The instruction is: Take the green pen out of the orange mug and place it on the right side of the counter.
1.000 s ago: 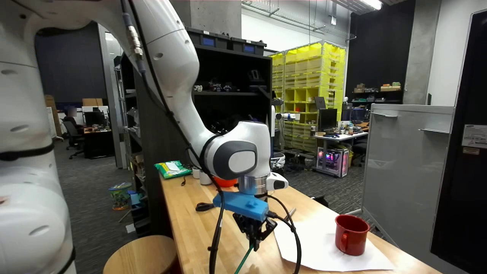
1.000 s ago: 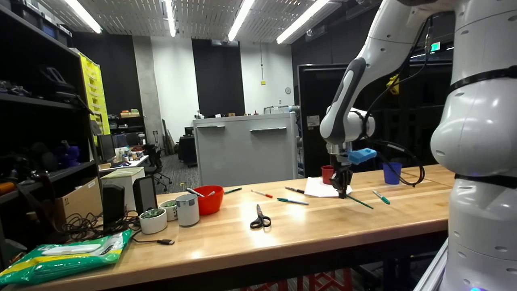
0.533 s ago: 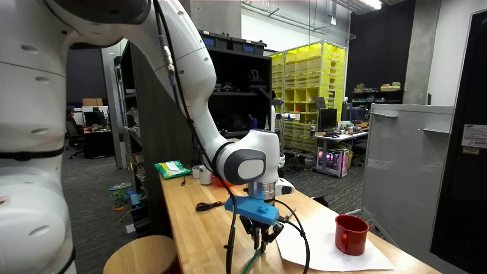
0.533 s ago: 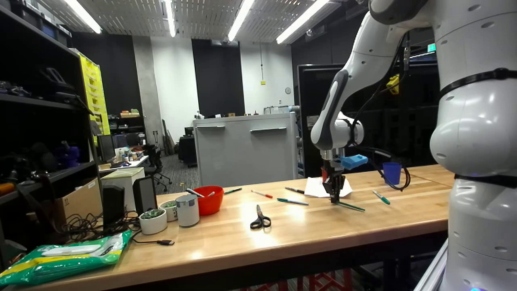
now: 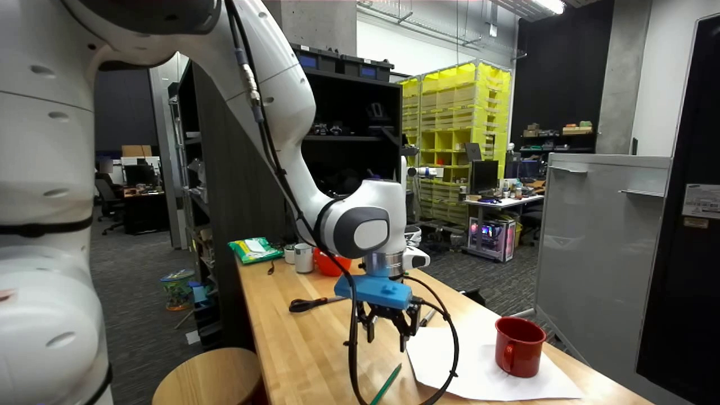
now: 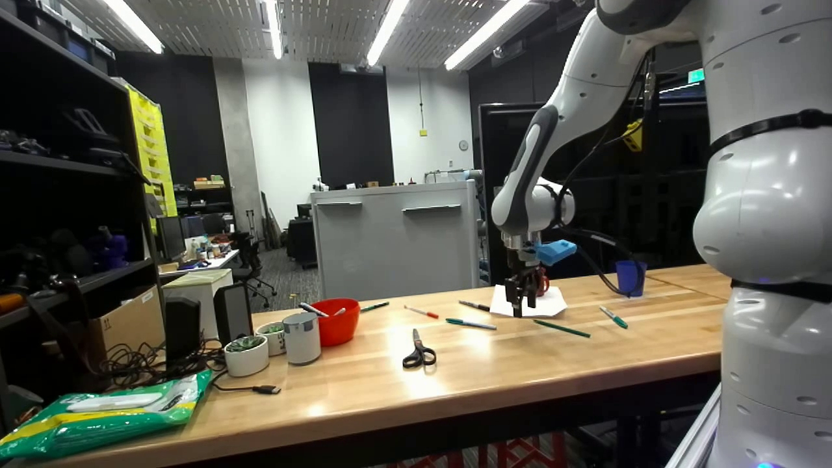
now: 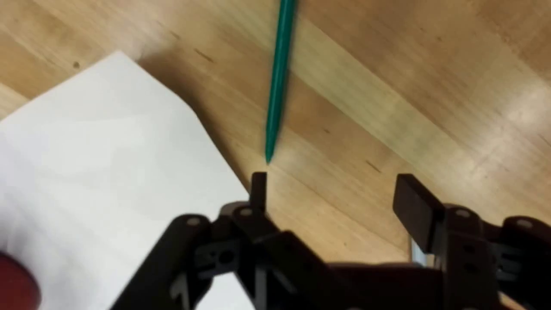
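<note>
Pale wood runs the length of the counter (image 6: 364, 383), with a grey cabinet (image 6: 396, 240) behind it and yellow shelving (image 5: 464, 129) farther back. From my end I see the gripper (image 7: 330, 196) standing wide, its two fingers (image 7: 413, 211) well apart and bare wood showing between them in the wrist view. I have it hanging above the counter, empty, near the pointed end of the green pen (image 7: 279, 77). That pen lies flat on the wood, slim and green along all that I can see of it, tapering to a neat tip. The tip sits just beside the white paper (image 7: 107, 163) without touching it, and on the paper a dark red mug (image 5: 523, 351) stands upright. In an exterior view I find the pen toward the right of the counter, well apart from the orange mug (image 6: 341, 328), with black-handled scissors (image 6: 419, 354) lying between the two and other pens (image 6: 313, 309) leaning over the mug's rim
</note>
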Controlling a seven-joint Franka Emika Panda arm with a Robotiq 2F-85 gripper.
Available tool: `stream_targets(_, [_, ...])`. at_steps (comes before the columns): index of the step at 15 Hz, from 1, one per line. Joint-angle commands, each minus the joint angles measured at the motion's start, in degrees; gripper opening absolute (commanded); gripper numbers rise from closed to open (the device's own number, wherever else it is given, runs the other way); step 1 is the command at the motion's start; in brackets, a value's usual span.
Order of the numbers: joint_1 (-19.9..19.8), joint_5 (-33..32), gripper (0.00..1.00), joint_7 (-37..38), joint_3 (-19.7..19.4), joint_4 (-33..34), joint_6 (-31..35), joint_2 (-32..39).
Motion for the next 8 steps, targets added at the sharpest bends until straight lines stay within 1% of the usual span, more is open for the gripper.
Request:
stream_targets(1, [2.42, -2.51, 1.00, 5.67, 2.00, -2.57, 0.15, -7.73])
stream_targets(4, [5.65, 0.21, 1.00, 10.15, 5.10, -2.67, 0.83, -11.82])
stream_targets(6, [7.94, 1.67, 1.00, 15.01, 7.09, -2.01, 1.65, -13.40])
stream_targets(8, [9.83, 2.70, 1.00, 20.52, 9.01, -1.42, 4.28, -14.12])
